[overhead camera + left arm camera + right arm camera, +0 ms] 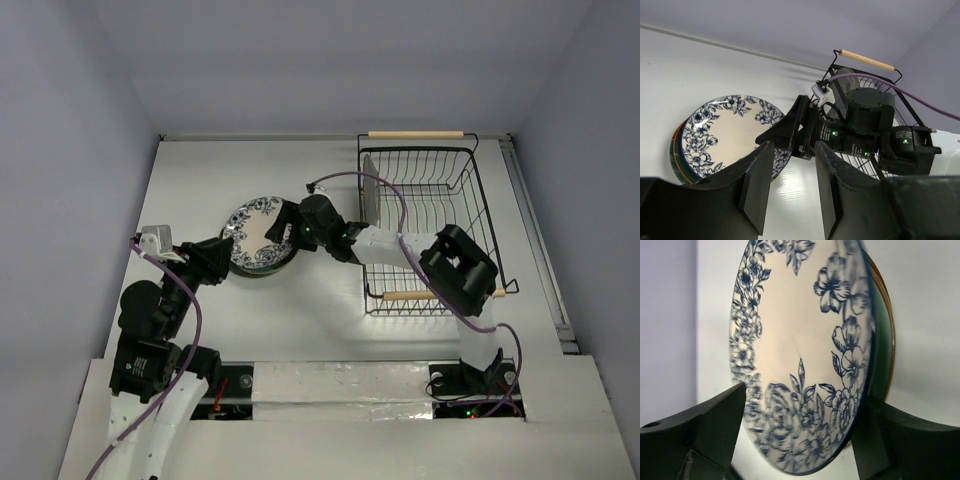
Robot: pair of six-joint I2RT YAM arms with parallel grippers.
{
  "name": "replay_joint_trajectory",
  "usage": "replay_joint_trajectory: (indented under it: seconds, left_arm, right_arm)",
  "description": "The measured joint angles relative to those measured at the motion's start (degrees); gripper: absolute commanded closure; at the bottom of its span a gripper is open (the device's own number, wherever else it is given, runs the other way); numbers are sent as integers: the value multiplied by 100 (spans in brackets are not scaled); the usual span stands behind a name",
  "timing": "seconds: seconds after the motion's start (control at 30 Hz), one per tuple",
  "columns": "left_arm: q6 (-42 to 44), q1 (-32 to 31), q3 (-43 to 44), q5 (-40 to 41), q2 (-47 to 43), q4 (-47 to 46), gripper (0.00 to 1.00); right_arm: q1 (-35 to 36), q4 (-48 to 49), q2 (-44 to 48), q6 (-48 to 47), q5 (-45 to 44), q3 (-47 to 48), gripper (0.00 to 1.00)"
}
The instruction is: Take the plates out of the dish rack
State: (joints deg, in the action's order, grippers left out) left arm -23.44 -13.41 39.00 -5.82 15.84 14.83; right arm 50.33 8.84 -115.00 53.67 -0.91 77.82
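A white plate with a blue flower rim (pixel 255 233) lies on top of a stack of plates on the table, left of the dish rack (pixel 480 215). Teal and brown rims (pixel 676 155) show beneath it. My right gripper (pixel 287 232) is at that plate's right edge. In the right wrist view its fingers (pixel 715 425) stand wide on either side of the plate's rim (pixel 805 390): open. My left gripper (pixel 215 258) hovers by the stack's near left side, open with only bare table between its fingers (pixel 760 185). One pale plate (pixel 370 188) stands upright in the rack's left end.
The black wire rack has wooden handles at its far end (pixel 415 134) and near end (pixel 410 295). My right arm (pixel 455 265) reaches across the rack's near half. Walls close in on the table at the left, back and right.
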Motion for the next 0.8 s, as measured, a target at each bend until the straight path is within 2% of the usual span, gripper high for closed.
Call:
replay_joint_trajectory:
  seconds: [0.1,0.17,0.43,0.67,0.73,0.8]
  left_arm:
    - [0,0,0,2,0,0,64]
    - [0,0,0,2,0,0,64]
    - [0,0,0,2,-4,0,64]
    - [0,0,0,2,-31,-2,64]
    - [0,0,0,2,-31,-2,64]
    - [0,0,0,2,-31,-2,64]
  right_arm:
    - [103,-501,0,-348,-184,203,4]
    - [177,-833,4,-595,-332,369,3]
    - [503,-2146,219,-1519,-931,887,2]
    - [564,-2986,669,-2151,-1333,914,4]
    - [564,-3139,822,-2291,-1410,918,11]
    - [560,-3250,953,-2409,-1488,935,44]
